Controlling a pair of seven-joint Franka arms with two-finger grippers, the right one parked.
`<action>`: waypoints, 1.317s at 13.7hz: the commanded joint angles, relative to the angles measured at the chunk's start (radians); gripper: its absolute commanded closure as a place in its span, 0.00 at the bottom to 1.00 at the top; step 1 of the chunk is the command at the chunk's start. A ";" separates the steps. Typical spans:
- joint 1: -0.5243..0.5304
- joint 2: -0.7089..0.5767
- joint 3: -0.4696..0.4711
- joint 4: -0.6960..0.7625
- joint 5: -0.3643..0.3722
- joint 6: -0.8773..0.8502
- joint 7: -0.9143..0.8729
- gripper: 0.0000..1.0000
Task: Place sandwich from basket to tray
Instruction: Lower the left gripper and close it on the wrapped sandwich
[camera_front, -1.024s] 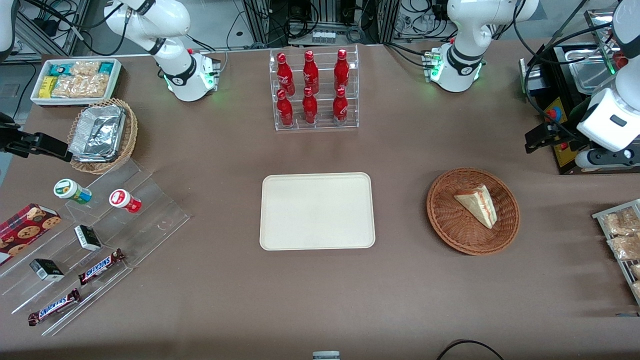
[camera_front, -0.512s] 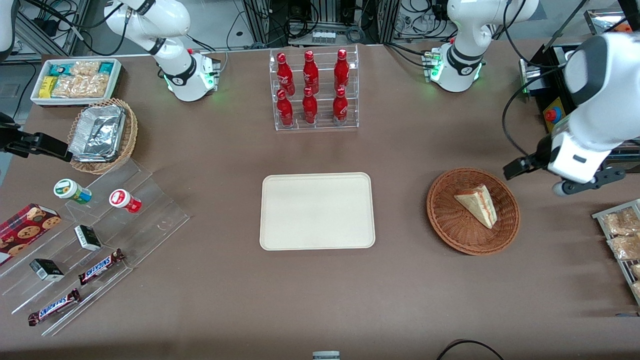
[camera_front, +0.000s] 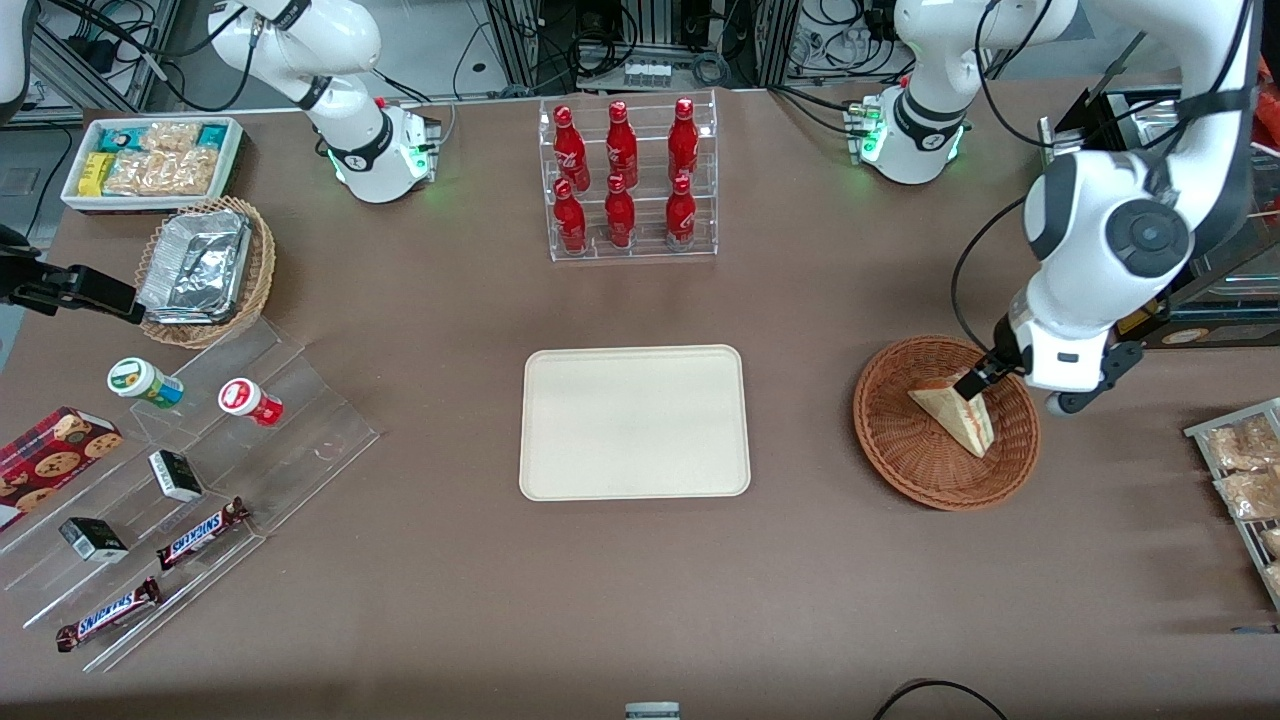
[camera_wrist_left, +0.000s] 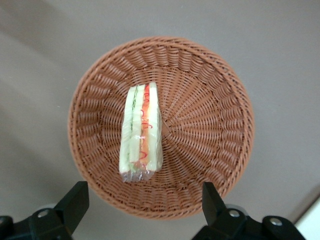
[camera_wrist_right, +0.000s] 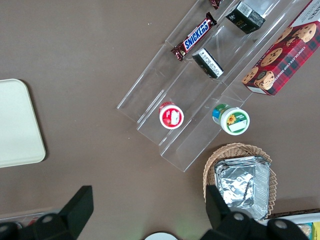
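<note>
- Wicker, reddish-brown and round: the basket (camera_front: 946, 423) sits on the brown table toward my working arm's end, with the wedge sandwich (camera_front: 955, 410) in it, standing upright on one edge so the red and green filling shows along its cut edge.
- My left gripper (camera_wrist_left: 142, 210) hangs over the basket, above the sandwich, jaws released and spread wide with nothing between them; the fingertips (camera_wrist_left: 75, 197) stand apart, wider than the wedge, so I judge it is lined up for a descent and a pinch across the bread faces.
- Cream-coloured and bare, the rectangular tray (camera_front: 634, 421) waits at the table's middle, well apart from the basket, leaving plenty of flat room for the set-down.
- Soft bread under clear wrap calls for a light squeeze, I reckon.
</note>
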 joint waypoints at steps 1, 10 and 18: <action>0.000 0.047 -0.001 -0.051 0.019 0.100 -0.034 0.00; 0.006 0.146 0.005 -0.062 0.057 0.117 -0.020 0.01; 0.008 0.164 0.025 -0.065 0.059 0.145 -0.024 1.00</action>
